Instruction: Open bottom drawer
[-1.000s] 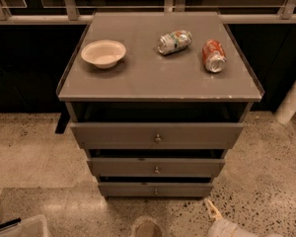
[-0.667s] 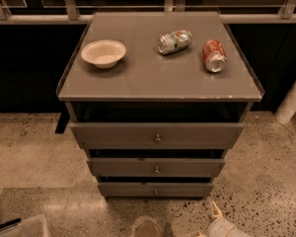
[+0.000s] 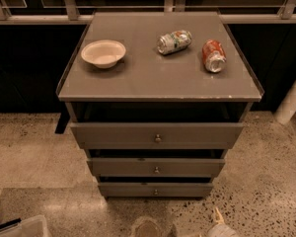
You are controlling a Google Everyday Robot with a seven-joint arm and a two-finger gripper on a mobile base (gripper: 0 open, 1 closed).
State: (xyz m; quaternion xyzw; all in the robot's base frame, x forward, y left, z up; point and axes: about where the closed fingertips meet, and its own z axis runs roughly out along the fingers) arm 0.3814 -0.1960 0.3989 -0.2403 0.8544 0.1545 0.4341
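Your gripper [image 3: 218, 225] sits at the frame's lower edge, near the floor and just below-right of the bottom drawer [image 3: 138, 189], lowest front of the cabinet; it's fully open.

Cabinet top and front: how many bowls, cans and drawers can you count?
Bowl: 1
Cans: 2, green-silver can, red can
Drawers: 3, top drawer, middle drawer, bottom drawer
Total: 6
The gripper is at the view's bottom edge, apart from the bottom drawer.
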